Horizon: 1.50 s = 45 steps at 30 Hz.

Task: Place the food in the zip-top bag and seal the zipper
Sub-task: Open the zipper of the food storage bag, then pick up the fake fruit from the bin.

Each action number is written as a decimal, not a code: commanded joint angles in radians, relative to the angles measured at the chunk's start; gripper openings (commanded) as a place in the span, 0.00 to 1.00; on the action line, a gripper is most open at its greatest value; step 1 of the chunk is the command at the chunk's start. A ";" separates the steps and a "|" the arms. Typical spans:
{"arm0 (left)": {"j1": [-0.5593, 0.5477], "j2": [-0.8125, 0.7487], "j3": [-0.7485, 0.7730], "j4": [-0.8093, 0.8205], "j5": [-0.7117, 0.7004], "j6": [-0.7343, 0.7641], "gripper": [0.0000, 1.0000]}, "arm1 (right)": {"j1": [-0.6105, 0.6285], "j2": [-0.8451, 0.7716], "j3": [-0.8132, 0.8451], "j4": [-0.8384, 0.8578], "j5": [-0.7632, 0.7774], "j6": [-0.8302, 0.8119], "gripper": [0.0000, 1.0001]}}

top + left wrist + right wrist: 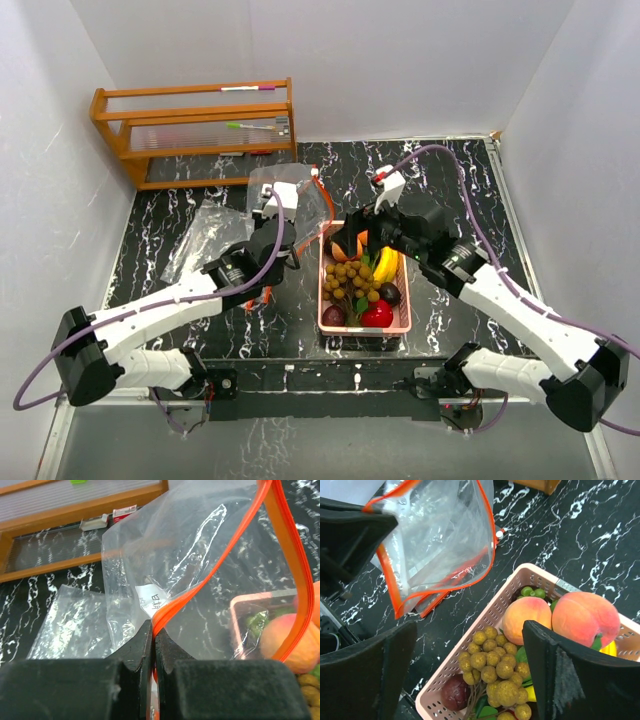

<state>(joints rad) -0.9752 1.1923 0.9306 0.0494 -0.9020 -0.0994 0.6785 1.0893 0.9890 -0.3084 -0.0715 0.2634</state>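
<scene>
Orange zipper strips edge the clear bag [200,545], and the left claw [152,630] is pressed together on one of them, pinching the rim at a corner. From that pinch the strip climbs up and toward the basket side. The second strip curves apart from it, so the mouth gapes. In the top view the bag [290,192] stands lifted off the table [480,200], just left of the far end of the basket [325,320], with its mouth turned toward the basket.

All the food lies in the pink basket, whose long axis runs from near to far between the two arms. Two peaches [526,617] sit at the far end, the longans [495,665] in the middle, a banana [385,265] on the right, and a purple fruit [456,692] and a red fruit [377,315] at the near end.

The right claw [470,645] is spread wide above the far half of the basket, one finger over its left rim and the other in front of a peach. Whether it touches the peach I cannot tell. The bag is beyond and left of this claw.

A spare bag [205,235] lies flat to the left, and a wooden rack [195,130] stands at the far left.
</scene>
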 commanded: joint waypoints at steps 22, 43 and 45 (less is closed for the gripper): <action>0.019 0.002 0.097 -0.396 0.005 -0.194 0.00 | -0.008 0.016 0.084 -0.444 0.310 0.268 0.93; 0.019 -0.071 0.056 -0.310 0.080 -0.138 0.00 | -0.218 0.357 0.137 -0.104 0.195 0.356 0.98; 0.018 -0.077 0.053 -0.308 0.083 -0.138 0.00 | -0.218 0.375 0.150 -0.134 0.230 0.354 0.98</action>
<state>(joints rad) -0.9592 1.1580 0.9947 -0.2687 -0.8227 -0.2493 0.4599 1.4425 1.0775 -0.4744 0.1165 0.6121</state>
